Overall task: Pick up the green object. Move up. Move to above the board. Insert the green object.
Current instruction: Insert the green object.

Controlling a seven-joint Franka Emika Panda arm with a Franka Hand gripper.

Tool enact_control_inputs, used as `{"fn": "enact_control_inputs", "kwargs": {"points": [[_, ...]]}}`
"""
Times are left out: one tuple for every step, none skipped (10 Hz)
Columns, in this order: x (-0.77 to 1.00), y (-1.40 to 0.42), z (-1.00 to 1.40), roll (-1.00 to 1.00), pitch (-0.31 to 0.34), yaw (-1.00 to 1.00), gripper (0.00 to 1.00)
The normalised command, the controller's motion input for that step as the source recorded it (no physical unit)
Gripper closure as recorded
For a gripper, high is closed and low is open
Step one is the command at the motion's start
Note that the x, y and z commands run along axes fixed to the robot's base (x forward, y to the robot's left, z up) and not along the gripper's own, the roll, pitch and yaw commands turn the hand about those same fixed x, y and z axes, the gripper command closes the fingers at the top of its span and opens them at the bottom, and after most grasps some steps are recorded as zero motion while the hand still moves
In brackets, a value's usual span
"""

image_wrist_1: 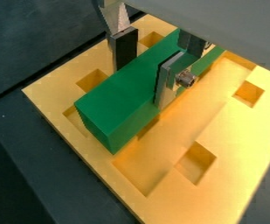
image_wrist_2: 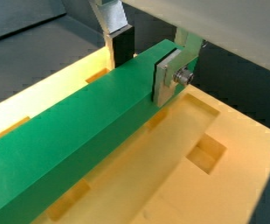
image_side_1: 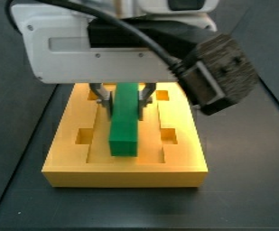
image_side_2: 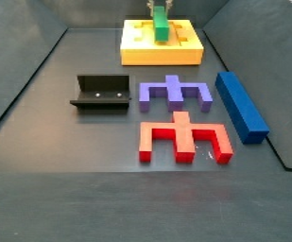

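The green object [image_wrist_1: 120, 101] is a long green bar held lengthwise above the middle groove of the yellow-orange board [image_wrist_1: 67, 92]. My gripper [image_wrist_1: 147, 70] straddles the bar near its far end, one silver finger [image_wrist_1: 172, 80] flat against its near side and the dark pad of the other against its far side. The same grip shows in the other wrist view: gripper [image_wrist_2: 144, 66], bar [image_wrist_2: 79, 131], board [image_wrist_2: 225, 188]. In both side views the bar [image_side_1: 127, 122] [image_side_2: 161, 28] is held above the board [image_side_1: 129, 171] [image_side_2: 161, 55] under the gripper [image_side_1: 129, 95] [image_side_2: 160, 11].
In a side view, the dark fixture [image_side_2: 100, 92], a purple piece [image_side_2: 174, 92], a red piece [image_side_2: 182, 137] and a blue bar [image_side_2: 242, 104] lie on the grey floor in front of the board. Square holes [image_wrist_1: 197, 162] open beside the groove.
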Motion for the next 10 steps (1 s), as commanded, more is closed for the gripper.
{"fn": "enact_control_inputs", "kwargs": {"points": [[-0.54, 0.0, 0.0, -0.07, -0.137, 0.0, 1.0], [-0.37, 0.0, 0.01, -0.16, -0.179, 0.08, 1.0], [-0.21, 0.0, 0.0, -0.18, -0.173, 0.2, 1.0], [-0.14, 0.0, -0.01, -0.12, -0.156, 0.22, 1.0], [-0.08, 0.0, -0.16, -0.01, -0.076, 0.02, 1.0], [-0.11, 0.0, -0.18, 0.03, -0.027, 0.0, 1.0], [-0.07, -0.02, -0.18, 0.11, 0.0, -0.04, 1.0], [-0.05, -0.02, -0.12, 0.09, 0.0, -0.01, 1.0], [-0.09, 0.0, -0.11, 0.05, -0.02, 0.0, 1.0], [-0.07, -0.01, -0.15, 0.03, -0.039, 0.0, 1.0]]}}
